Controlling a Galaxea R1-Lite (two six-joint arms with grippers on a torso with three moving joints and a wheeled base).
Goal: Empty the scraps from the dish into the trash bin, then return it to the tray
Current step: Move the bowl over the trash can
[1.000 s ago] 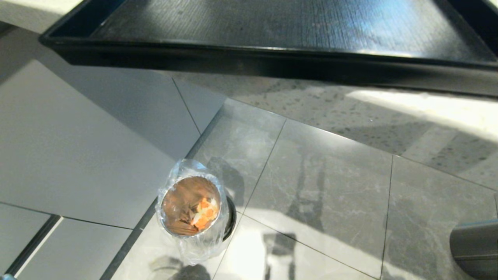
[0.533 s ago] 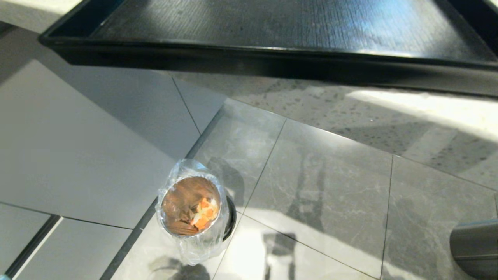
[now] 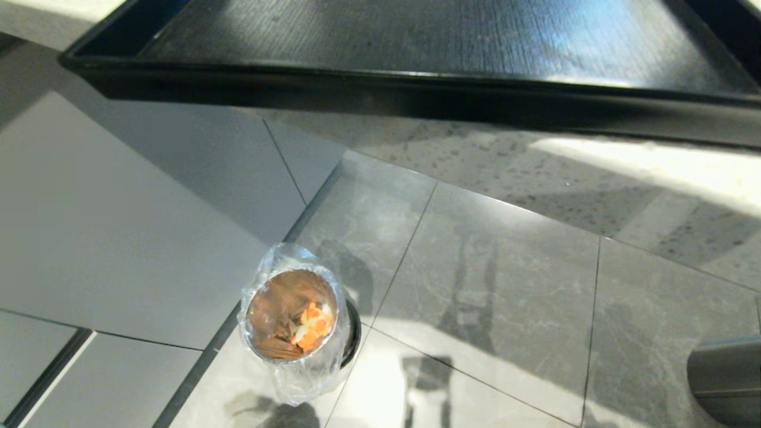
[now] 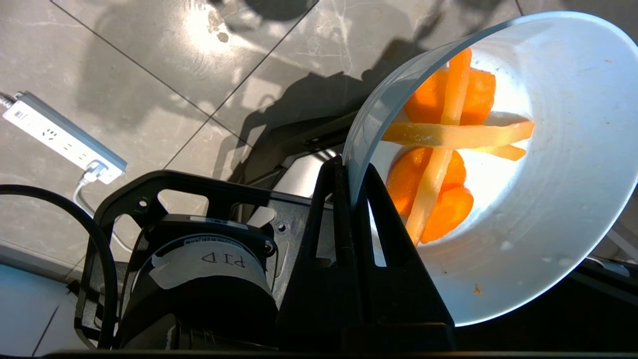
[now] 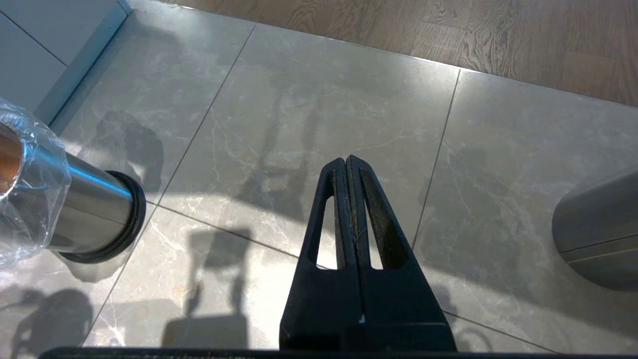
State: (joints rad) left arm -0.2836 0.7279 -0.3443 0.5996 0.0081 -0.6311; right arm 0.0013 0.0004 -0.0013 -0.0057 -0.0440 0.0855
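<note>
Orange chunks and pale sticks, the scraps [image 4: 443,149], still lie in the dish [image 4: 548,199], pinched at its rim by the left gripper [image 4: 349,174]. Emptying into the trash bin [image 3: 294,315] and returning to the tray [image 3: 416,41] remain.

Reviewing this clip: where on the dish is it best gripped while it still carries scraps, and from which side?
By its thin rim, as the left gripper does now: shut on the dish, one finger inside the wall and one outside. The wall is the only part narrow enough to pinch. Coming from the edge away from the scraps probably keeps the fingers off the food.
</note>
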